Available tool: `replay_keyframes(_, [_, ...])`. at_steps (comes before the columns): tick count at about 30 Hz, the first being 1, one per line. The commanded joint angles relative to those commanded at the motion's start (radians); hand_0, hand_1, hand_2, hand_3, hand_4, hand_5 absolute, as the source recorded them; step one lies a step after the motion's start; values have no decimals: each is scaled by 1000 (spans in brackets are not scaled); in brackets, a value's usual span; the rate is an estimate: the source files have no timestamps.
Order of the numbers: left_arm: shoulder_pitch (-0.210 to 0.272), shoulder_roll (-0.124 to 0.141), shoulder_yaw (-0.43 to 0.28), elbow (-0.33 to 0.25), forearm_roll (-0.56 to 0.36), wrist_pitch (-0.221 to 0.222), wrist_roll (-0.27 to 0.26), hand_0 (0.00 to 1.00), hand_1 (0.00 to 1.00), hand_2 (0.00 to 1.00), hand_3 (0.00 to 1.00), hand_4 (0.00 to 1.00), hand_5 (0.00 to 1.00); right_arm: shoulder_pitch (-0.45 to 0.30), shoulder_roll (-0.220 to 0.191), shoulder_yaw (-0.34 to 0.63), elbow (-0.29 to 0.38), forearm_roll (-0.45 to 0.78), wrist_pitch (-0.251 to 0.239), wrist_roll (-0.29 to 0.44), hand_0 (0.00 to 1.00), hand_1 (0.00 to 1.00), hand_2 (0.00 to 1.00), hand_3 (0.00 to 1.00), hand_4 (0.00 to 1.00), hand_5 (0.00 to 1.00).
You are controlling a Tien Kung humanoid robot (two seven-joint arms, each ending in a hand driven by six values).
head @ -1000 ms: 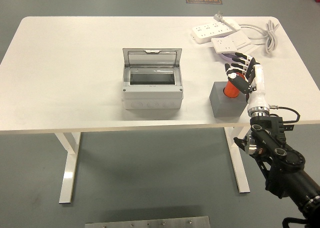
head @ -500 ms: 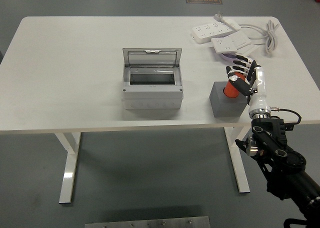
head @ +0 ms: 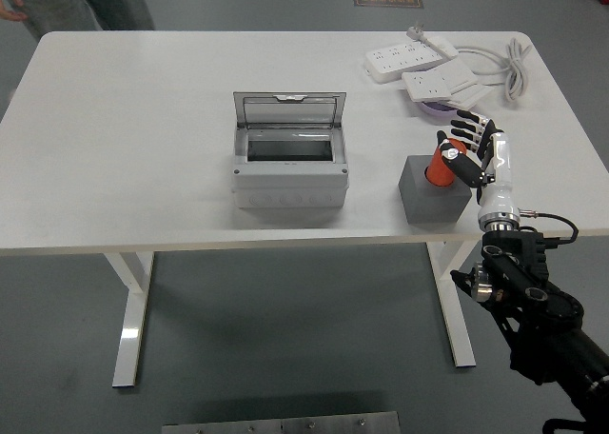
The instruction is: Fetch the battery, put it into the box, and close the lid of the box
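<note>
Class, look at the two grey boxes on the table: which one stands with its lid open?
The larger light grey box at the table's middle: its clear lid is raised at the back. The small dark grey block holds the orange battery.

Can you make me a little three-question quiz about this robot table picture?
1. True or false: the lid of the grey box is shut.
2. Where is the orange battery? A) inside the box B) standing in the grey block C) lying on the power strips
3. Fill the gap: the right hand is beside the ____.

Key
1. False: the clear lid stands open at the back.
2. B: it sticks up out of the grey block, right of the box.
3. Battery: the fingers curl by it, but a firm grasp cannot be told.
</note>
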Motion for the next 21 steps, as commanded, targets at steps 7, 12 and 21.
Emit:
replay_keyframes(7, [0,0,-3,0,6,-1,2,624,716,567,564,642,112,10,2,-29,-6,22,-1,8,605,630,640,652,748,99])
replay_keyframes(12, [0,0,-6,0,10,-1,4,624,716,567,563,643,112,17,6,-59,-8,32,0,7,599,630,636,648,747,101])
replay_keyframes(21, [-1,0,-8,0,17,-2,6,624,716,567,563,642,112,25,12,-102,-18,43,3,3,595,627,635,647,746,100])
